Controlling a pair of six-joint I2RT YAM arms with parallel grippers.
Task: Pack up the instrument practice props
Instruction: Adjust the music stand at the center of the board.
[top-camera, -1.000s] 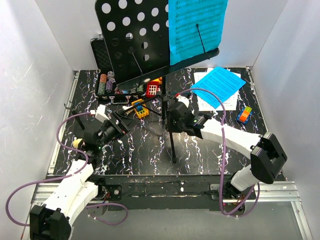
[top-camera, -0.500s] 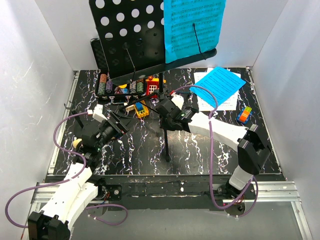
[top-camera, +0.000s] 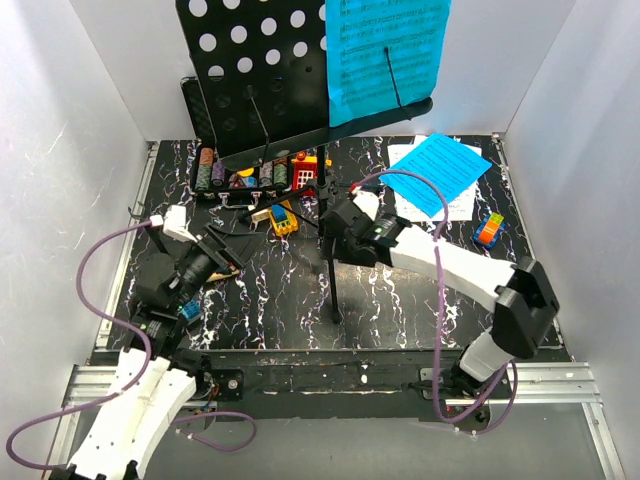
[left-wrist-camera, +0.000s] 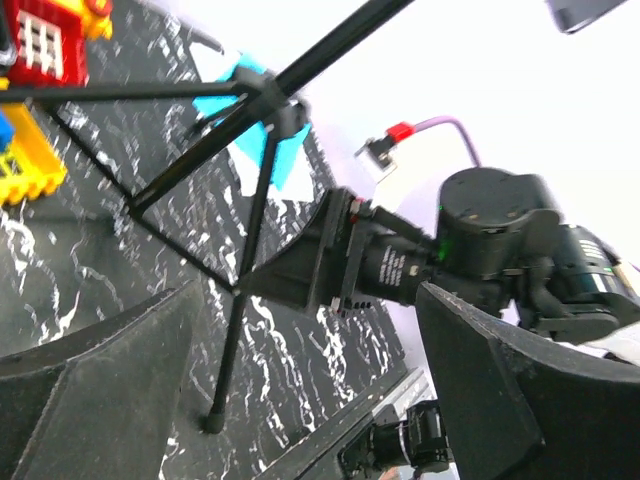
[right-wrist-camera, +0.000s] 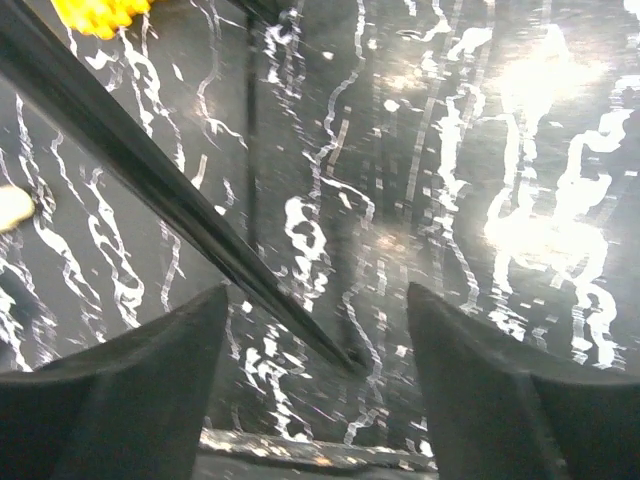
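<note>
The right gripper (top-camera: 335, 228) had spread its fingers wide, no longer closed around the pole of the black music stand (top-camera: 331, 285). The stand stood at the back centre of the marbled table (top-camera: 400, 310), a blue page (top-camera: 385, 50) on its desk. The left gripper (top-camera: 228, 252), fingers apart and empty, had drawn back leftward.

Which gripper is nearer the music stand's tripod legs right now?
Right. The right gripper sits at the tripod legs, its open jaws on either side of one leg. The left gripper hangs open farther left, apart from them.
</note>
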